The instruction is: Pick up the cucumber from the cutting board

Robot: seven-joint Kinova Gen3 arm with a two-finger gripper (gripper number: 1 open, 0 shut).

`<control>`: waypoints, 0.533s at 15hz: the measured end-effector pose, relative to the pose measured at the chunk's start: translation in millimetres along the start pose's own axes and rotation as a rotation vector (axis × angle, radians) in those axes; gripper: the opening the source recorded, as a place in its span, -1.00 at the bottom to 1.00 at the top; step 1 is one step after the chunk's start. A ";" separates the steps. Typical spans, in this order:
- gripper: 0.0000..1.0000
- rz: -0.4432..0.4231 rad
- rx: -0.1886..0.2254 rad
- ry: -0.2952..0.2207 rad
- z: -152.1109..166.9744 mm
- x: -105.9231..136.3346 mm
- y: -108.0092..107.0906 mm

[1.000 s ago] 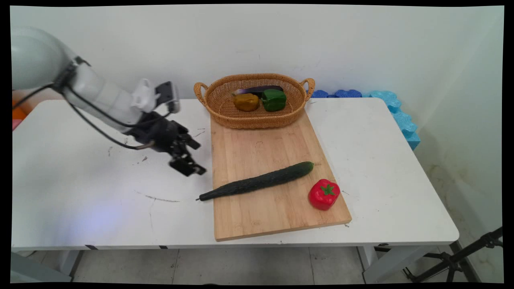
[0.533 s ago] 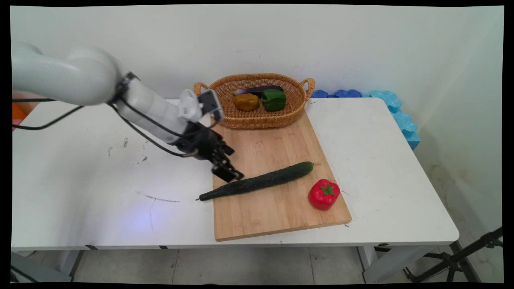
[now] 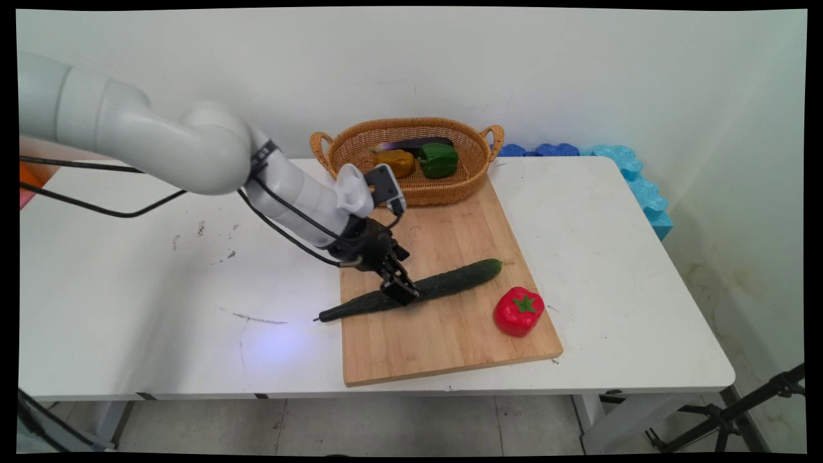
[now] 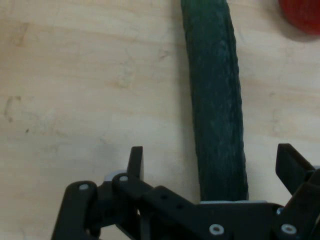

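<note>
Spread wide and empty, end effector [image 3: 400,290] straddling mid-length of long cucumber [image 4: 216,105] lying diagonally on cutting board [image 3: 443,334]; probably firm, light, slightly bumpy, best gripped across its middle.

No readable text, label, brand, number or sign anywhere I look: none on my arm, the board [image 3: 443,334], the basket [image 3: 411,190] or the worktop [image 3: 611,257].

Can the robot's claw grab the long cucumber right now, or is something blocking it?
Probably yes. The gripper is open right over the cucumber, one finger on each side, and nothing lies between them. The red pepper sits apart on the cutting board.
</note>
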 end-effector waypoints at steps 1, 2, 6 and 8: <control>1.00 0.005 0.001 -0.002 4.0 1.5 1.5; 1.00 0.012 0.002 -0.005 8.2 3.0 3.1; 1.00 0.034 0.005 -0.014 19.8 6.3 7.6; -1.00 0.043 0.008 -0.018 23.5 7.4 8.6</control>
